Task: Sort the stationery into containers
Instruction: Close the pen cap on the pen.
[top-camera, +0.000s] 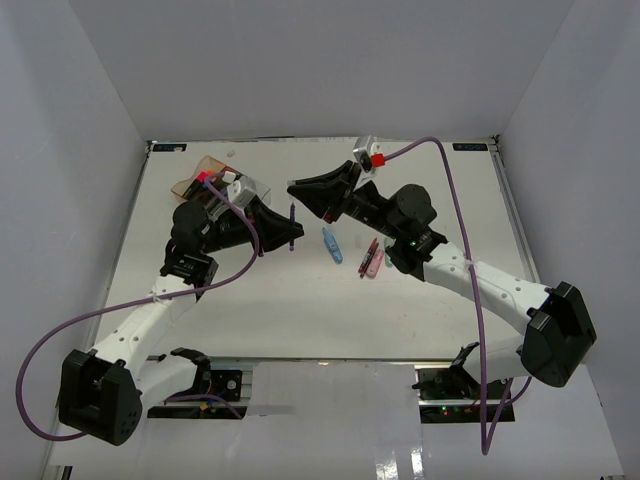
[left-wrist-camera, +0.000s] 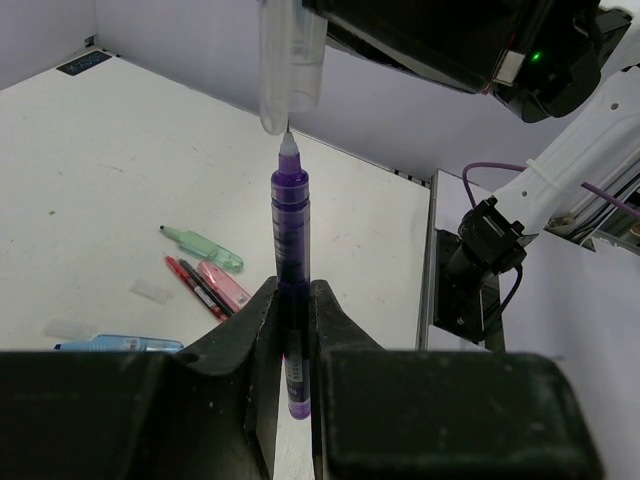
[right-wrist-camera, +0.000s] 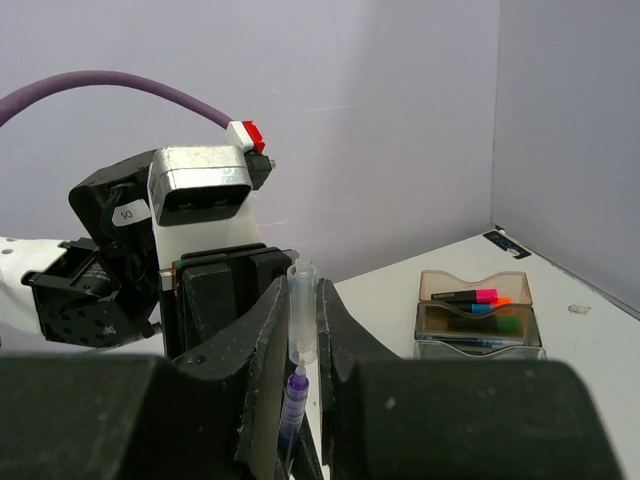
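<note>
My left gripper (left-wrist-camera: 292, 295) is shut on a purple pen (left-wrist-camera: 290, 240), holding it upright with its uncapped tip up. My right gripper (right-wrist-camera: 300, 290) is shut on a clear pen cap (right-wrist-camera: 302, 315), held directly over that tip and just touching it; the same cap (left-wrist-camera: 290, 60) shows at the top of the left wrist view. Both grippers meet above the table, left (top-camera: 288, 230) and right (top-camera: 295, 190). The containers (right-wrist-camera: 475, 315) hold black highlighters (right-wrist-camera: 470, 297) with pink, orange, blue and green caps. They sit at the back left (top-camera: 195, 172), partly behind my left arm.
Loose stationery lies on the table to the right of the grippers: a pastel blue marker (top-camera: 332, 245), two thin red and black pens (top-camera: 367, 258), a pink marker (top-camera: 376, 262) and a mint one (left-wrist-camera: 205, 245). White walls close in the table.
</note>
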